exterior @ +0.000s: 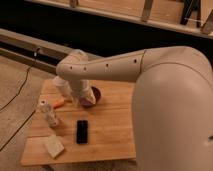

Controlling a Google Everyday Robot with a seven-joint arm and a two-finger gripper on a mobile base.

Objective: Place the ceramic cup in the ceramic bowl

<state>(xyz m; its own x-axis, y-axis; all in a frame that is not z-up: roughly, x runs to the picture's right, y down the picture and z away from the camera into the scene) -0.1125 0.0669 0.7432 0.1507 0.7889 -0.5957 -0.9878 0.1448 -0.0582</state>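
Showing as a pale shape at the left rim of the ceramic bowl (96,96), middle left of the frame, the ceramic cup (86,95) seems to be right at the gripper (78,93). I cannot tell whether the gripper holds it; the jaws stand partly open. If the cup is let go off centre, I think it may catch the rim, tip, and roll toward the orange object (59,103) or the white bottle (50,114).

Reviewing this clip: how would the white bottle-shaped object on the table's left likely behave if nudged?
The white bottle stands tall and narrow, so a sideways push would probably tip it rather than slide it. Its rounded body suggests it may then roll on the wooden table. The tool is over by the maroon bowl, away from it.
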